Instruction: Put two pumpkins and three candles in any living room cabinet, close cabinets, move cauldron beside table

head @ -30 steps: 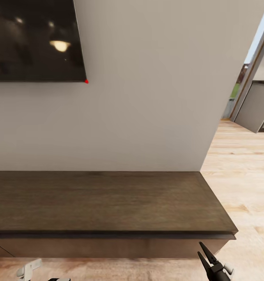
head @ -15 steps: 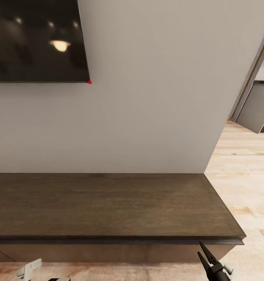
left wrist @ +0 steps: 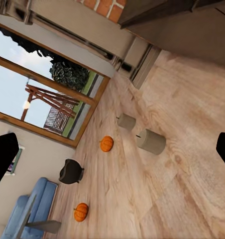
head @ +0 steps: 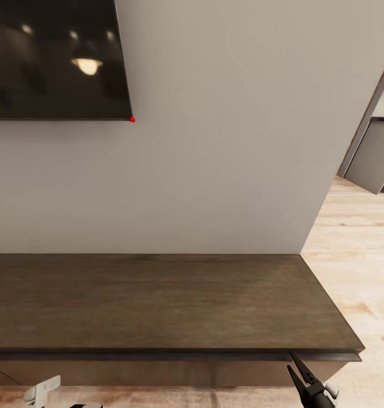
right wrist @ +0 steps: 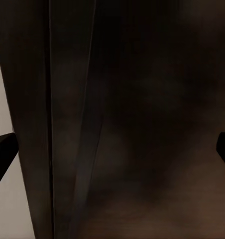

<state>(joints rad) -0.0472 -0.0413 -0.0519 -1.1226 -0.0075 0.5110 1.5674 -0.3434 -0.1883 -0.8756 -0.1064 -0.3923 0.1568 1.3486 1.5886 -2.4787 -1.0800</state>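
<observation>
The long dark brown cabinet [head: 157,300] stands right in front of me under the wall, its drawer fronts shut along the lower edge. My right gripper [head: 297,371] is open at the cabinet's right front corner, and its wrist view shows the dark cabinet front [right wrist: 132,124] very close between the wide-apart fingers. My left gripper [left wrist: 113,155] is open and empty. Its view looks across the floor at two orange pumpkins [left wrist: 106,144] [left wrist: 81,211], two pale candles [left wrist: 151,141] [left wrist: 126,121] standing on the planks, and the black cauldron [left wrist: 71,172].
A black TV [head: 55,56] hangs on the wall at upper left. Light wood floor [head: 356,255] runs past the cabinet's right end toward a grey kitchen unit [head: 376,158]. The left wrist view shows the blue sofa [left wrist: 28,209], a grey table leg [left wrist: 43,226] and a large window [left wrist: 48,94].
The whole head view has shifted: cabinet and TV sit slightly further right and lower, so the camera has moved closer. Both grippers keep their places in the picture.
</observation>
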